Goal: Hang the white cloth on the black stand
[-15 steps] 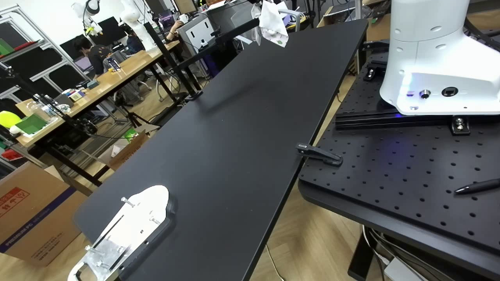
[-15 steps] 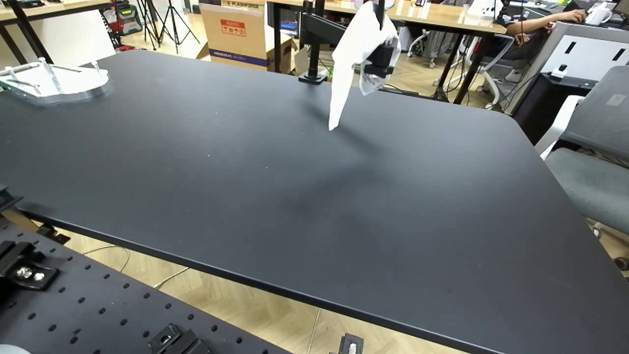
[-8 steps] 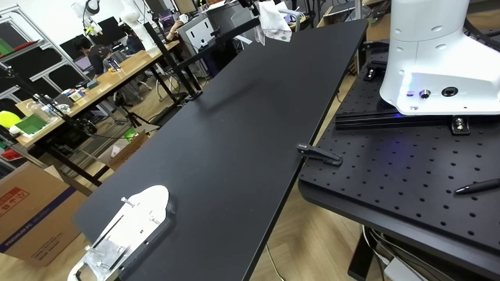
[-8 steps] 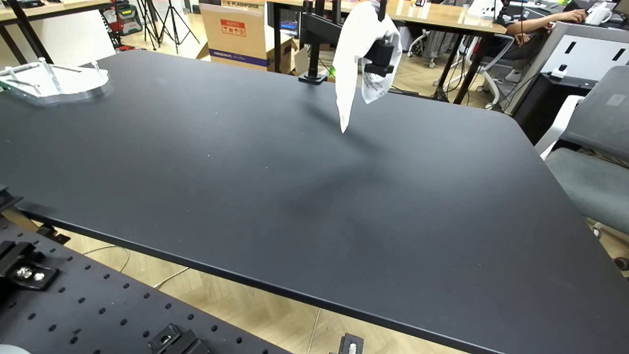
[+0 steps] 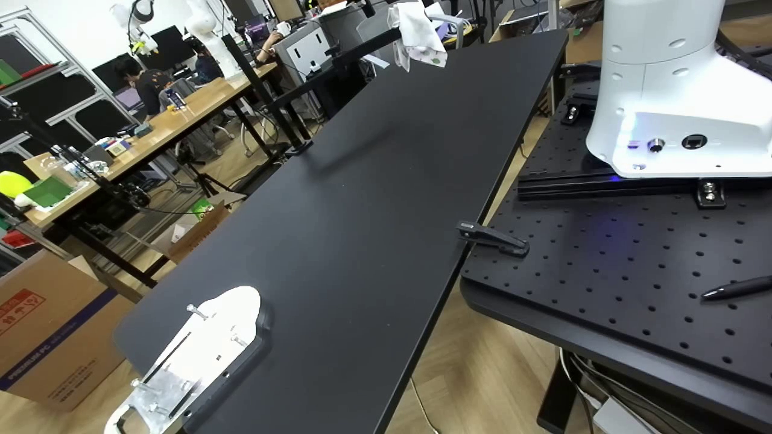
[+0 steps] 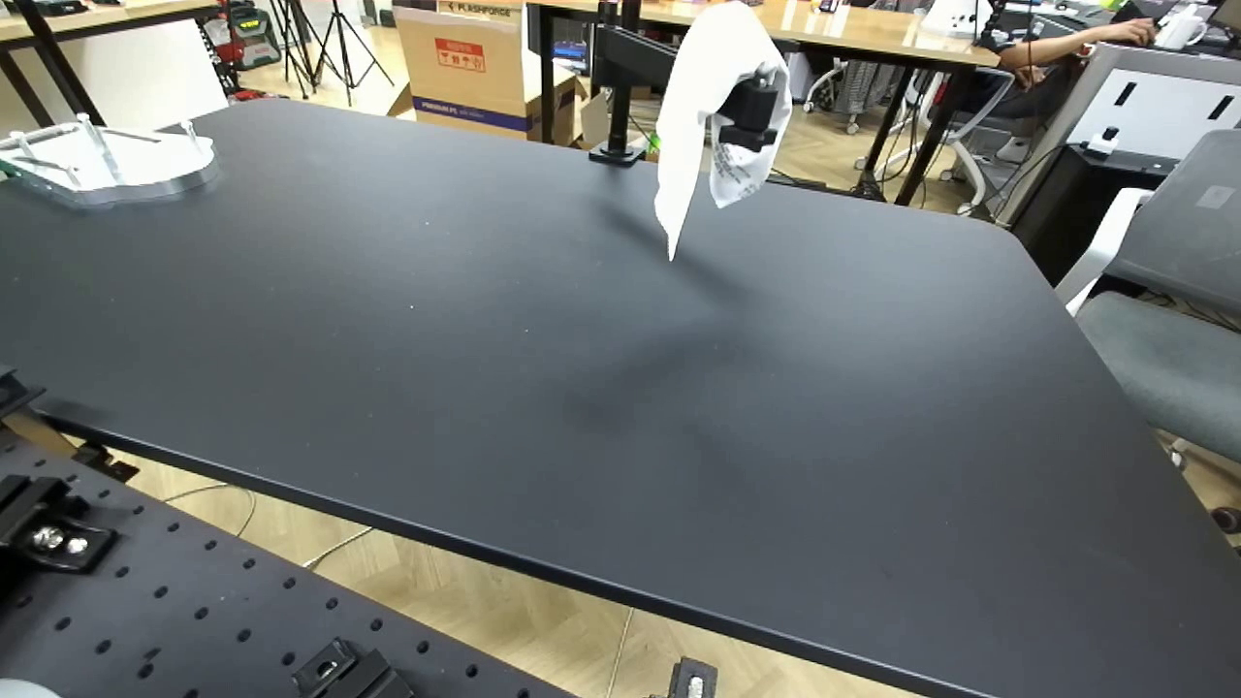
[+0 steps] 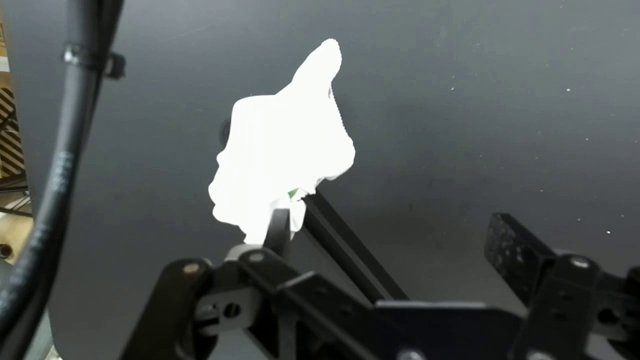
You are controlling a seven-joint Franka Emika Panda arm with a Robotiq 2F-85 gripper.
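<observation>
Draped over the end of the black stand [image 5: 362,50]: a white cloth [image 6: 691,107], at the upper centre in both exterior views. Doubled across the stand's arm, with a long fold narrowing to a downward point and a shorter, faintly printed flap behind the dark end piece [image 6: 749,109]. In the wrist view, bright and washed out left of centre, with a small green mark near the lower edge. Beneath it, diagonal toward the bottom of the frame, the stand's arm again.

In the lower part of the wrist view, the gripper [image 7: 390,218], with fingers wide apart and part of the stand in the gap. At the cloth's lower edge, one fingertip [image 7: 278,230], overlapping from this angle; touching or merely above, cannot tell.

Below cloth and stand, a broad black table [image 5: 374,199]. On it, at the lower left of an exterior view, a white board [image 5: 202,346] with metal pegs [image 5: 197,312]. Across the table's right edge, a black clip [image 5: 493,237], reaching over onto a perforated plate [image 5: 579,286]. Near the frame's right edge, on that plate, a black pen [image 5: 739,288]; at the upper right, a white robot base [image 5: 669,114]. Behind the table, left of top centre in an exterior view, a cardboard box [image 6: 465,79]; at the right edge, a grey chair [image 6: 1154,349].
</observation>
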